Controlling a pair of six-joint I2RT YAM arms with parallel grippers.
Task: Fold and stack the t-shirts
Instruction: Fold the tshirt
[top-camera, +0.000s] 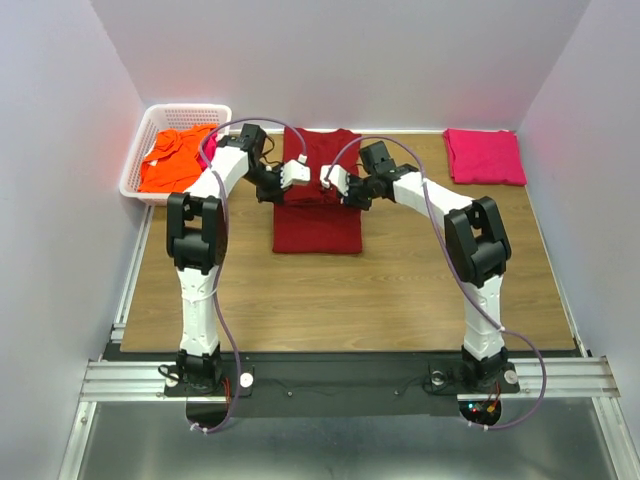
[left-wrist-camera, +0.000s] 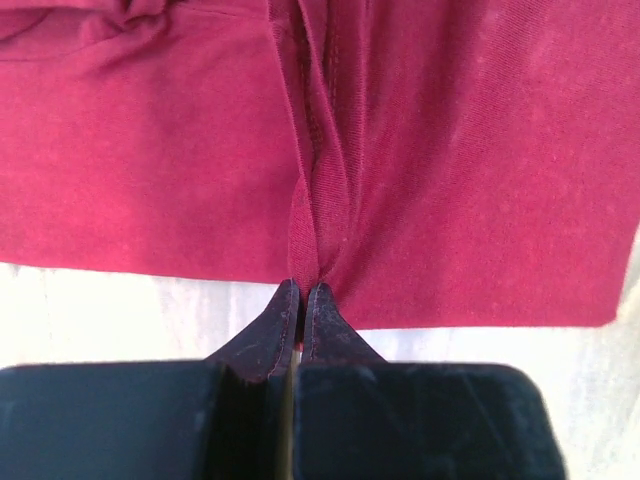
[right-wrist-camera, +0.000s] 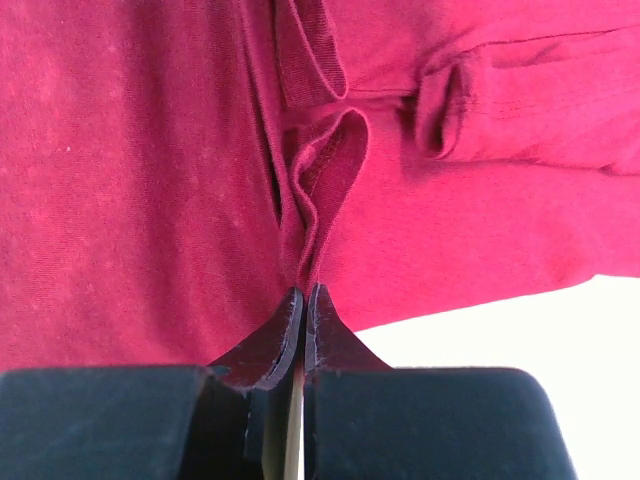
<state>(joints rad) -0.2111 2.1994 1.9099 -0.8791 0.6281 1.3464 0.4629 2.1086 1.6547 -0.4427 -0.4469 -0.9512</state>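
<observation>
A dark red t-shirt (top-camera: 317, 215) lies partly folded at the table's middle back. My left gripper (top-camera: 298, 173) is shut on a pinched fold of its edge (left-wrist-camera: 308, 240). My right gripper (top-camera: 331, 179) is shut on another pinched fold of the same shirt (right-wrist-camera: 312, 240). The two grippers are close together above the shirt's upper part. A folded magenta-pink t-shirt (top-camera: 484, 156) lies at the back right. An orange t-shirt (top-camera: 177, 157) is crumpled in the white basket (top-camera: 137, 158). Another pink shirt is hidden.
The white lattice basket stands at the back left corner. The wooden table (top-camera: 400, 290) ends at a black rail near the arm bases. White walls enclose the back and both sides.
</observation>
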